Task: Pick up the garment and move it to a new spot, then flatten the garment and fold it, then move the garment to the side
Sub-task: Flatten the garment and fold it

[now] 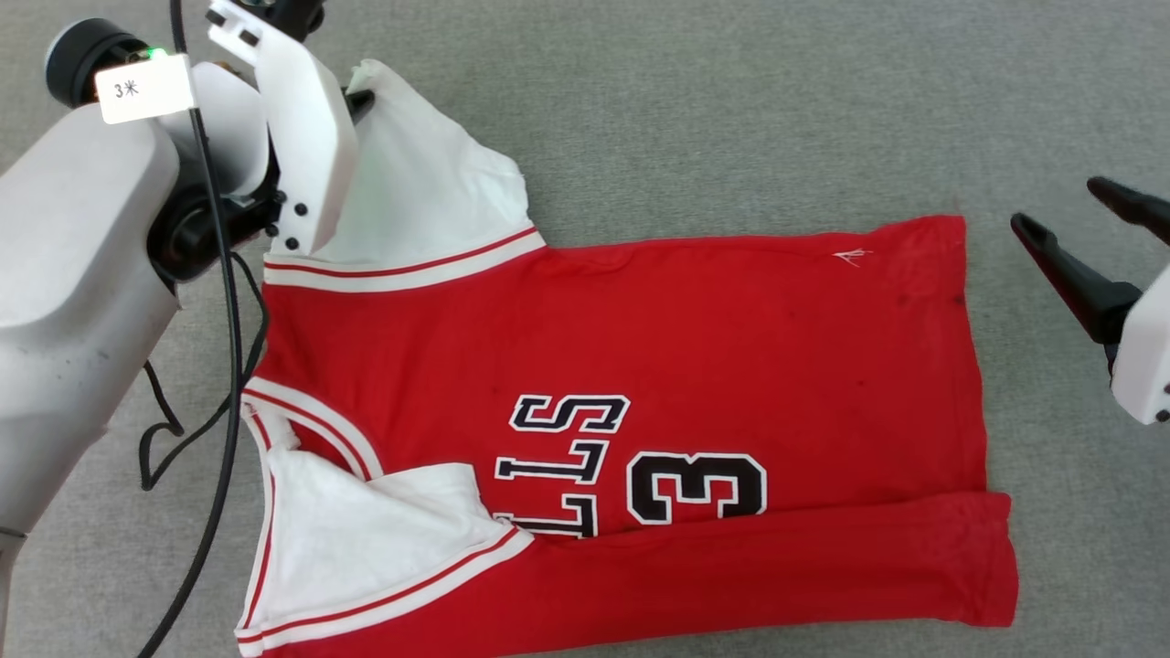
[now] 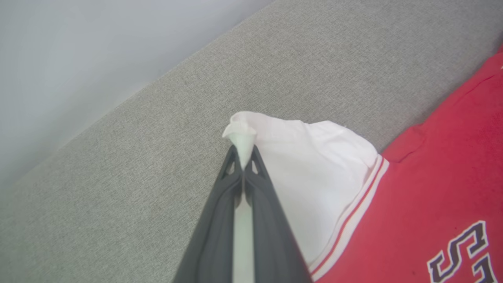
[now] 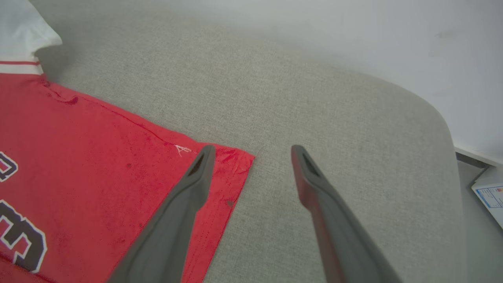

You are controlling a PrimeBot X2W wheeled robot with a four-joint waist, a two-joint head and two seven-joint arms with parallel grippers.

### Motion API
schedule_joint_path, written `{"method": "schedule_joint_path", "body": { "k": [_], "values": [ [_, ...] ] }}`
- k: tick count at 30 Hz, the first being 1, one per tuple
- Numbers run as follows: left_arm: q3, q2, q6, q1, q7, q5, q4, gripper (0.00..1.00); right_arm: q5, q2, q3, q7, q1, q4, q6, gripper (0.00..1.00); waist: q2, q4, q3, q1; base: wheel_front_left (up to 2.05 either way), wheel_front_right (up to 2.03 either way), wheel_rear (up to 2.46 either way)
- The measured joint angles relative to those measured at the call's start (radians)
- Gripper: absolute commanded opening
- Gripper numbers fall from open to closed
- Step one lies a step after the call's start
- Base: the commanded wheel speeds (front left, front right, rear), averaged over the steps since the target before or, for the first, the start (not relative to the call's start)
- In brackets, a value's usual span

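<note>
The garment (image 1: 640,329) is a red jersey with white sleeves, striped trim and a black number 3, spread on a grey fabric surface with its near long edge folded over. My left gripper (image 2: 243,151) is shut on the tip of the far white sleeve (image 2: 310,169), pinching it into a point; that sleeve (image 1: 420,192) lies stretched out toward the upper left. The right gripper (image 1: 1060,206) hovers open just past the jersey's far hem corner (image 3: 235,157), with nothing between its fingers (image 3: 188,188).
A black cable (image 1: 219,366) hangs down from my left arm beside the jersey's collar. The grey surface (image 3: 334,118) ends at a rounded edge before a white wall, with a white box (image 3: 489,192) on the floor beyond it.
</note>
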Motion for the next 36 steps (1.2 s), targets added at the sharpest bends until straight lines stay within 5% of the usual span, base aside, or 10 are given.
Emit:
{"method": "schedule_joint_path", "body": {
  "k": [9,26,28,36],
  "values": [
    [-0.015,-0.016,0.000,-0.009,-0.022,0.008,-0.051,0.00,0.061,-0.081,0.213,0.287,-0.188,0.139,0.000,1.00,0.0000,0.046,0.035,0.0000,0.00,0.00,0.00],
    [-0.026,-0.037,-0.001,-0.042,-0.062,0.020,-0.071,0.00,0.080,-0.037,0.488,0.230,-0.372,0.492,-0.001,1.00,0.0000,0.095,0.095,-0.0004,0.00,0.00,0.00],
    [-0.028,-0.033,-0.001,-0.042,-0.067,0.017,-0.069,0.00,0.097,-0.039,0.507,0.200,-0.378,0.505,-0.001,0.00,0.0000,0.093,0.092,-0.0004,0.00,0.00,0.00],
    [-0.031,0.001,-0.001,0.006,-0.095,-0.002,-0.068,0.00,0.133,-0.019,0.553,0.015,-0.375,0.544,0.000,0.00,0.0000,0.077,0.034,-0.0001,0.00,0.00,0.00]
  ]
}}
